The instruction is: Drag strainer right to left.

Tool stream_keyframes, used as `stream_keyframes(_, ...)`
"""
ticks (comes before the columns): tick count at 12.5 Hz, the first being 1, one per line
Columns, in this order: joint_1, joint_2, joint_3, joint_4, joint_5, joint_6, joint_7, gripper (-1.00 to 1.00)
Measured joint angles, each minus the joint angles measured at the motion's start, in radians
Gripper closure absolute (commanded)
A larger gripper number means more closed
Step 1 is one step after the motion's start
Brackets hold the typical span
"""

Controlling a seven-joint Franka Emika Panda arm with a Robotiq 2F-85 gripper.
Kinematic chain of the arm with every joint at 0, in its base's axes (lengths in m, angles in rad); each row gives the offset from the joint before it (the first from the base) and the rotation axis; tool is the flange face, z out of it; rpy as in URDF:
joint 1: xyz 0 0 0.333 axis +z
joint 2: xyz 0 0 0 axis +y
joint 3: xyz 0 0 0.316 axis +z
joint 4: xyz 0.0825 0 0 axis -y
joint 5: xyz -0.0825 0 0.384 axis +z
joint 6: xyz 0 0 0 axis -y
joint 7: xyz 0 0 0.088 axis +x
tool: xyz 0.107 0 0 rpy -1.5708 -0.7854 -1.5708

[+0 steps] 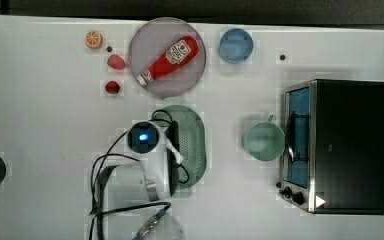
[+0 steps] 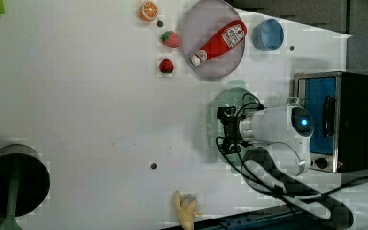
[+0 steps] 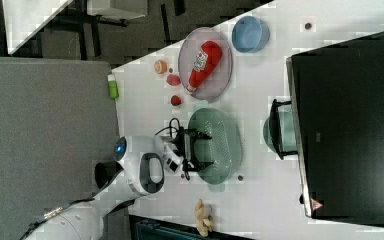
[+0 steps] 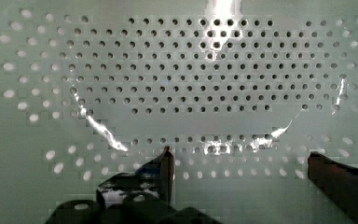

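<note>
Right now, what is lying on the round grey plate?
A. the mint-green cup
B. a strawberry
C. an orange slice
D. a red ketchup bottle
D. In the top view the red ketchup bottle lies slanted across the grey plate, while the orange slice and strawberries sit on the table to the top view's left of it, and the cup stands by the toaster oven.

You can see your robot arm (image 1: 145, 172) is white and round, with grey bands at its joints. A blue light (image 1: 143, 136) glows on one round dark end. Black cables (image 1: 102, 167) loop along it. Its gripper (image 3: 195, 149) is black.
</note>
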Motion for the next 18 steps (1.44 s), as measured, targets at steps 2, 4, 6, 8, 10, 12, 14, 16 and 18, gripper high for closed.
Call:
stream_keyframes(2,0.032,-0.012,0.026,0.01,-0.003,-0.004,0.072,-1.0)
stream_keyframes(4,0.046,0.001,0.065,0.045,0.012,-0.005,0.119,-1.0)
stream_keyframes(6,0.101,0.014,0.046,0.061,-0.001,0.006,0.167,-1.0)
stream_keyframes(8,0.155,0.039,0.025,0.07,0.027,0.025,0.203,-1.0)
stream_keyframes(10,0.184,0.073,0.026,0.109,0.09,0.024,0.225,-1.0)
stream_keyframes(12,0.217,0.085,0.036,0.158,0.116,0.026,0.235,-1.0)
stream_keyframes(14,0.252,0.103,0.04,0.209,0.123,0.01,0.242,-1.0)
stream_keyframes(16,0.287,0.131,0.036,0.246,0.133,0.015,0.259,-1.0)
stream_keyframes(18,0.311,0.166,0.039,0.281,0.148,0.004,0.278,-1.0)
